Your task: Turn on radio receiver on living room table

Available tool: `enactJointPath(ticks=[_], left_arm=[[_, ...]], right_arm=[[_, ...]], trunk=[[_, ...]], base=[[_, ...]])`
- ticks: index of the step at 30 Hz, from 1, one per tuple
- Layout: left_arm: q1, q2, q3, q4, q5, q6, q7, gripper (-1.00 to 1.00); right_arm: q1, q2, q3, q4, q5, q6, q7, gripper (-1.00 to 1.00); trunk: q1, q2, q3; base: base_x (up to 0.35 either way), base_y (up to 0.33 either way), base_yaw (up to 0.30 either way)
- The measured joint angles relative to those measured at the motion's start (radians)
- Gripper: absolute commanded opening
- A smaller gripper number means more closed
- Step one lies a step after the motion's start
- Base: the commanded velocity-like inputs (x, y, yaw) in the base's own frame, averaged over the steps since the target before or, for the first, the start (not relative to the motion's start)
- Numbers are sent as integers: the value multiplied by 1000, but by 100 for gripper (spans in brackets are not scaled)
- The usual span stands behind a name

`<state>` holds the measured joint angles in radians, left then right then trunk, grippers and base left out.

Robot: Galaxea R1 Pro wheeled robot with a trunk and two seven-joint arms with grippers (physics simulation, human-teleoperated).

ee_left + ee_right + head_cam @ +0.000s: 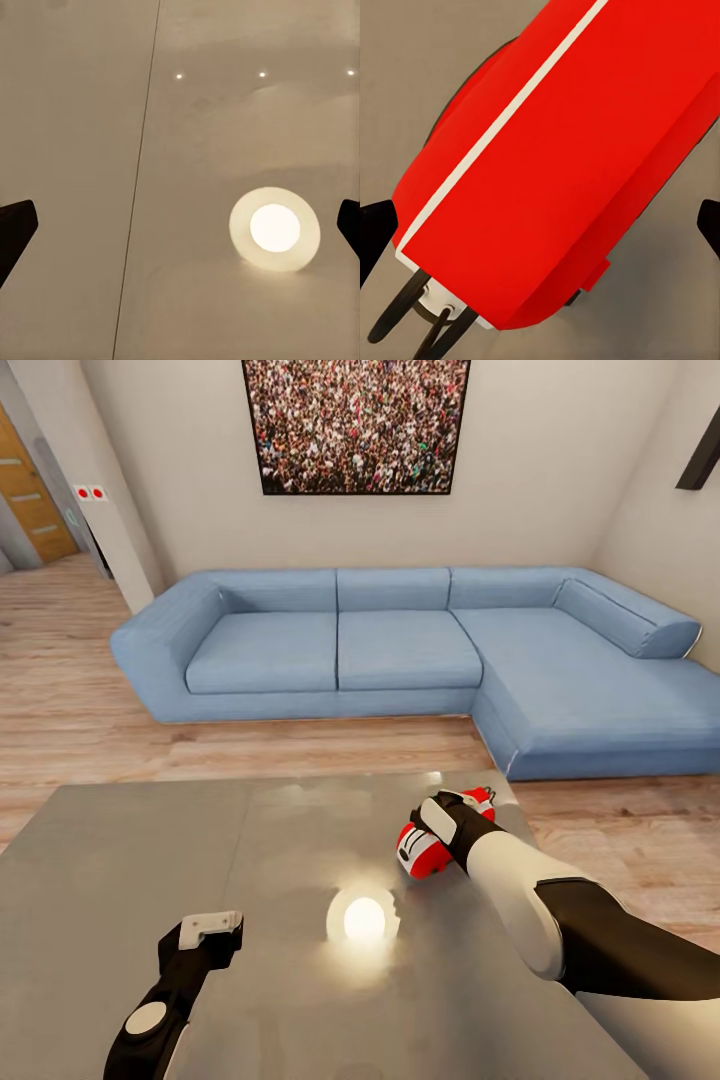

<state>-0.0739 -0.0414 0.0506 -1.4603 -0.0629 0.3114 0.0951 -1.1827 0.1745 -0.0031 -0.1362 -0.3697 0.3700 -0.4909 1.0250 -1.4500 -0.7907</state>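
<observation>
Lying tipped on the table (150,840), red radio receiver (562,157), white-striped, between the right tool's (540,225) spread fingers.

Glossy grey table (150,840); smooth red radio receiver (570,150).

Counted in the head view: 1 radio receiver (432,848), red and white, at centre right on the 1 grey counter (120,860) in the lower half. 1 blue sofa (400,655) across the middle, 1 crowd photo (355,422) at top centre, 1 lamp reflection (364,918) at lower centre. 2 red wall switches (91,492) at upper left, 1 wooden door (30,490) at the left edge. 2 robot arms, 1 left gripper (205,933) and 1 right gripper (452,822).
</observation>
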Motion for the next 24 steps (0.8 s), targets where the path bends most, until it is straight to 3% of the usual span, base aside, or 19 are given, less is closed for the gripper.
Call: enactJointPath(ticks=[24], left_arm=[[0, 0, 0, 0, 1, 0, 0, 100]], right_arm=[[0, 0, 0, 1, 0, 1, 3, 100]], trunk=[[0, 0, -8]], base=[[0, 0, 0]])
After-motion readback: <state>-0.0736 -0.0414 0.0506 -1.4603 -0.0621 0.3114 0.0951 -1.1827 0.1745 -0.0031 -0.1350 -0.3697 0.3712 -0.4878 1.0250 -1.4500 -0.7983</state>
